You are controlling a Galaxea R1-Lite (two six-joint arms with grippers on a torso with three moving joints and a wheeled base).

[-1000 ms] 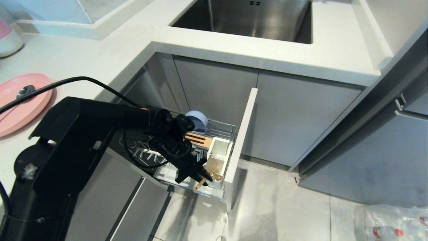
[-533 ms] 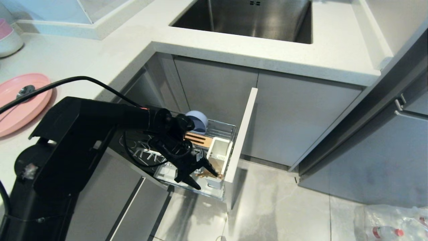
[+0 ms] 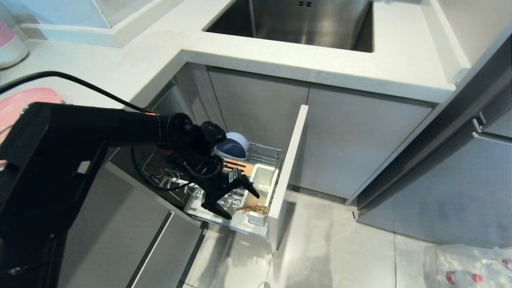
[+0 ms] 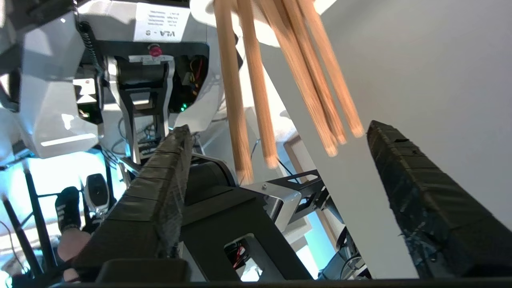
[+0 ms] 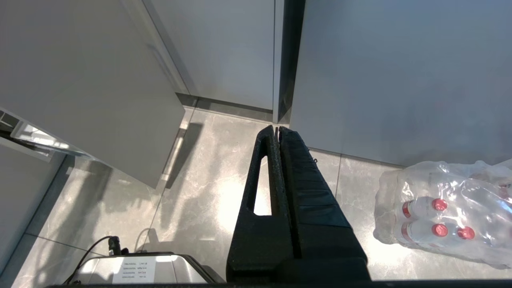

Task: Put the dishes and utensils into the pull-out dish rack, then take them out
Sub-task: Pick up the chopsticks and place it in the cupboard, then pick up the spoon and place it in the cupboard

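In the lower middle of the head view, the left gripper (image 3: 237,198) stands with its fingers wide apart and holds nothing. The chopsticks (image 3: 252,208) lean in the white utensil caddy (image 3: 262,179), at the front of the pull-out dish rack (image 3: 269,152), just beside the fingertips. In the left wrist view the wooden sticks (image 4: 256,80) hang free between the two dark fingers (image 4: 160,192) and touch neither.

I judge the chopsticks light, stiff and thin, so they roll and slip easily; a good hold is across the upper part that stands out of the caddy, with all sticks pressed together. In the wrist view I count about five stick ends, but they are blurred, so the number is not sure.

One pale blue bowl (image 3: 233,146) stands tilted at the back of the rack. One pink plate (image 3: 24,98) shows at the left edge on the counter, partly hidden by the arm.

The right gripper (image 5: 277,132) hangs over the floor with its fingers pressed together, empty, near one pack of bottles (image 5: 440,218).
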